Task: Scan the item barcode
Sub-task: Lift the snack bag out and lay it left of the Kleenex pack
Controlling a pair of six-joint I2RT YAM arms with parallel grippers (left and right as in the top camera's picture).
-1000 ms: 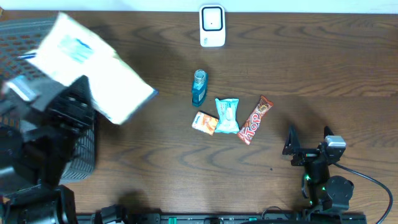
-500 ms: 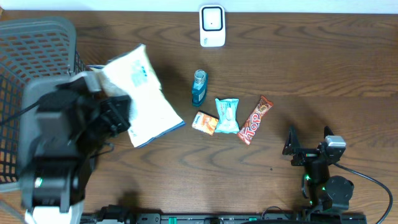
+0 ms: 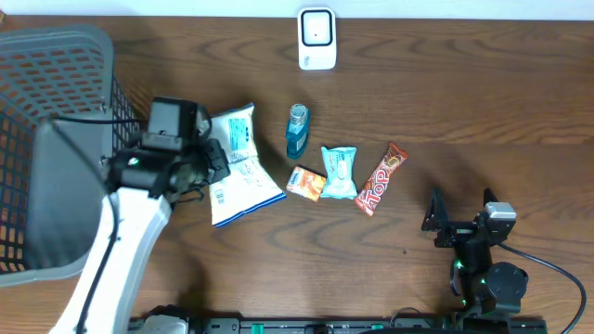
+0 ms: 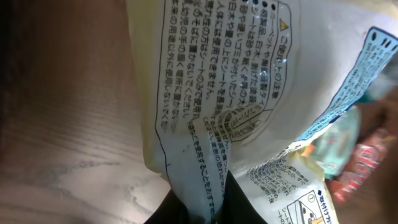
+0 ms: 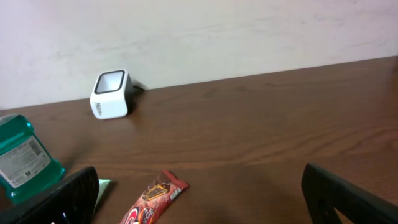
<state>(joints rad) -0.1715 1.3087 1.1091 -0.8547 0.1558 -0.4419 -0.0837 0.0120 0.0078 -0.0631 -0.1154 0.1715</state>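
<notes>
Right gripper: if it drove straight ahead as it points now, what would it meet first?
Likely nothing near: the open right gripper faces bare table up to the wall. The red snack bar lies just left of that line, though depth is unclear.

Even, soft light overhead was noted, only weak shadows near the white packet (image 3: 239, 167), mild sheen lay on its film in the left wrist view, wrappers (image 4: 351, 152) right of it were blurred.
</notes>
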